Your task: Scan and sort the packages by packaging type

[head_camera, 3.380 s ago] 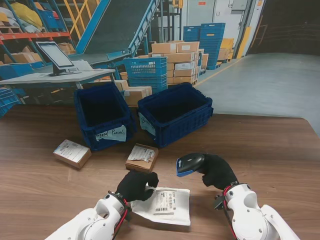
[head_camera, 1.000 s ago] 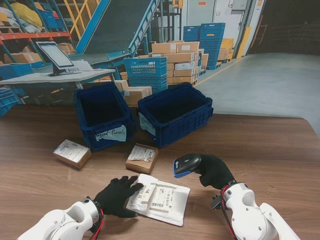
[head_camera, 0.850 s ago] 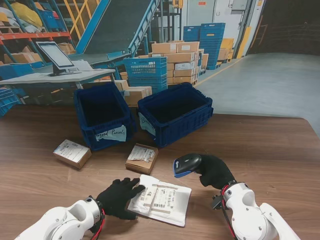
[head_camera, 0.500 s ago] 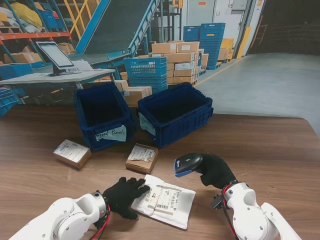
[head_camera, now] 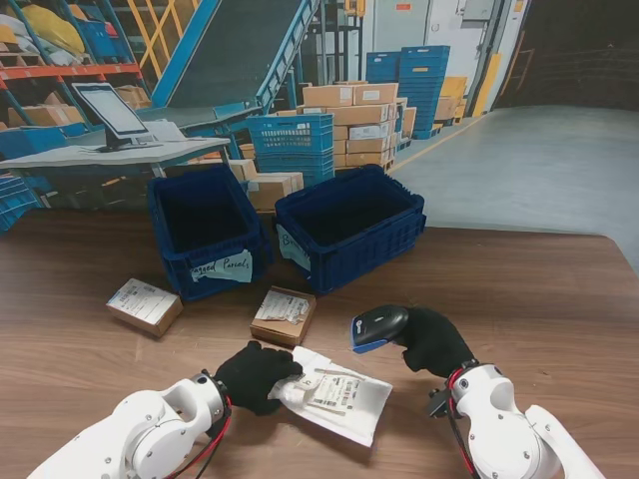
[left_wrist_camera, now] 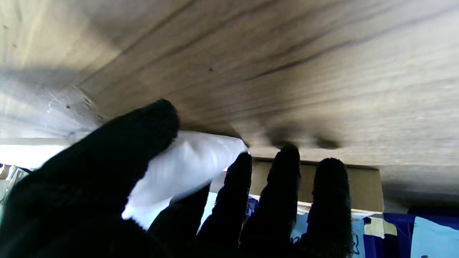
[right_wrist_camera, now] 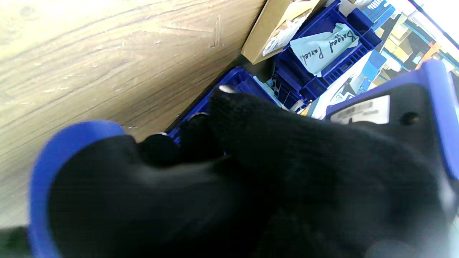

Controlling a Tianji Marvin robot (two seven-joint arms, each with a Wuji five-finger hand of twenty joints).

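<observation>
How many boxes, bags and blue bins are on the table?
Cardboard boxes: 2, the left box and the middle box
White bags: 1, the bagged parcel
Blue bins: 2, the left bin and the right bin
Total: 5

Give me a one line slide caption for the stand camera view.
Left robot hand closes on a white bagged parcel while the right robot hand holds a barcode scanner.

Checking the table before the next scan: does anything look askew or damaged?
Only the white bagged parcel: it lies skewed and rumpled, one edge between the left hand's open fingers. Both boxes look intact.
</observation>
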